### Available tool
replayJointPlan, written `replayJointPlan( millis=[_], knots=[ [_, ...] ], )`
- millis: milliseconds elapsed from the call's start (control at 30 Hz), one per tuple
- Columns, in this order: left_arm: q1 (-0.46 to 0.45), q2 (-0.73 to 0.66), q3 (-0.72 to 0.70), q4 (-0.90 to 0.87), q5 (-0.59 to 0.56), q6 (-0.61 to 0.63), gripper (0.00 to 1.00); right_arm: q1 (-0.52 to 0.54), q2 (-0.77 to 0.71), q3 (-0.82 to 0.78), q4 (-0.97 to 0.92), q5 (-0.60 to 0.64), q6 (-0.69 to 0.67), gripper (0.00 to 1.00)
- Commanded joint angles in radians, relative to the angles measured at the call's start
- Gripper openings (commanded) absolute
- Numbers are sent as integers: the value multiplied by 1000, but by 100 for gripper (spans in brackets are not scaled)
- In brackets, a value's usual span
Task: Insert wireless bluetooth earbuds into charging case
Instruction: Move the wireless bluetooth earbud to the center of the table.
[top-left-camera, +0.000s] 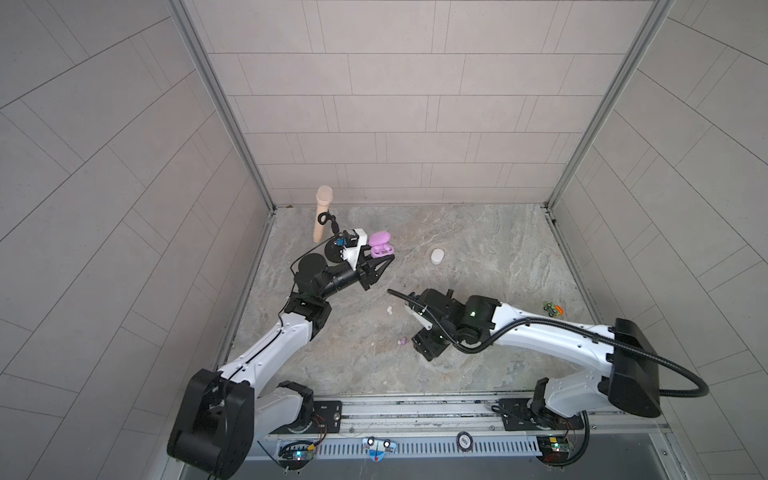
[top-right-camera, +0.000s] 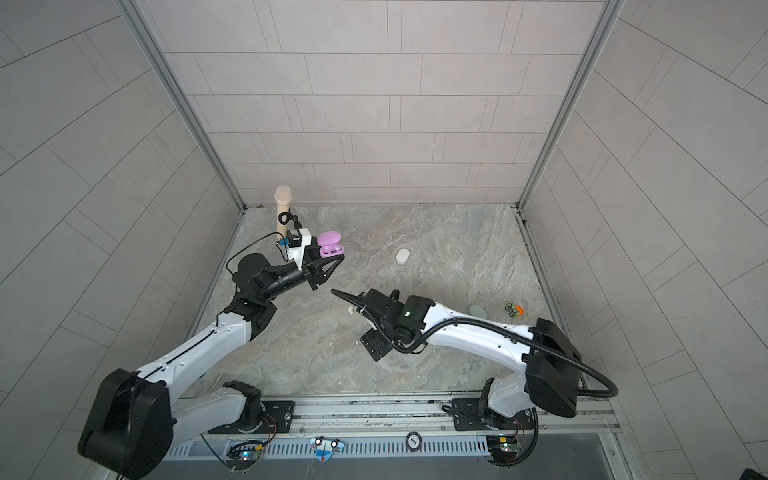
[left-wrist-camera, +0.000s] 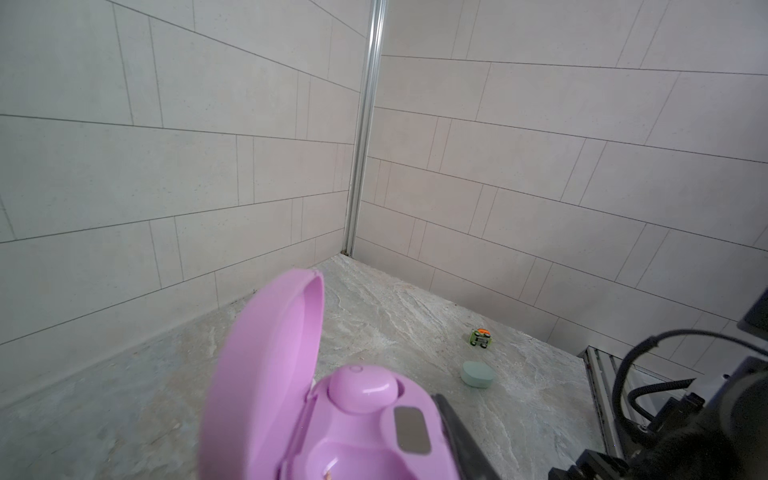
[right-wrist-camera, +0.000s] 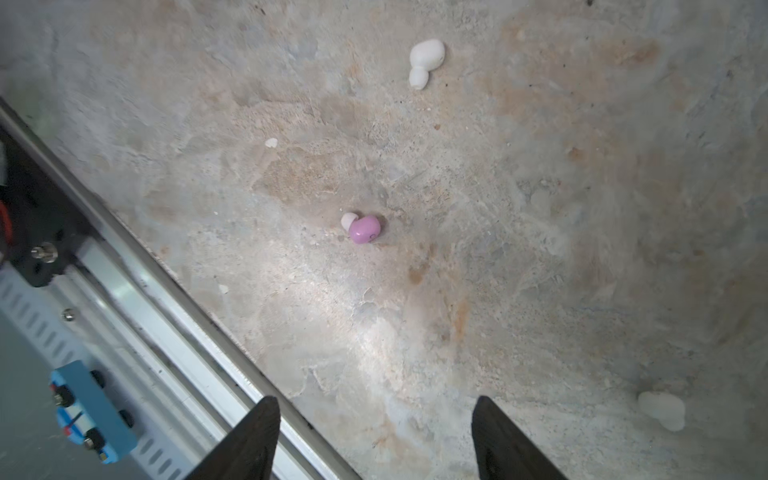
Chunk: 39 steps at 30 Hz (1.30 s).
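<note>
My left gripper (top-left-camera: 386, 259) grips the open lilac plastic pebble case (left-wrist-camera: 332, 415). My right gripper (right-wrist-camera: 374, 415) — jaws apart, empty — hangs near a tiny lilac rounded earbud (right-wrist-camera: 364, 230).

Soft even light, faint shadows, bowed edges, close lilac case (left-wrist-camera: 266, 374) blurred

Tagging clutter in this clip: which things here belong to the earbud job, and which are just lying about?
Job in hand:
- open lilac case, held by the left gripper
- loose lilac earbud
- white earbud
- white case, closed
- mint case, closed

Lying about:
- toy car
- microphone on its stand
</note>
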Motion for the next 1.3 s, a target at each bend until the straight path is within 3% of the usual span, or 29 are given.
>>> replayJointPlan(
  millis=[0, 367, 733, 1267],
  knots=[
    [30, -31, -28, -60, -14, 21, 17, 27, 71, 41, 30, 114, -88, 75],
    [46, -18, -27, -30, -9, 7, 17, 47, 323, 150, 22, 127, -187, 74],
    [47, 13, 1, -24, 3, 8, 17, 52, 468, 263, -44, 180, -163, 74],
    [49, 21, 4, -18, 14, 2, 17, -38, 437, 219, -99, 365, -101, 73]
  ],
)
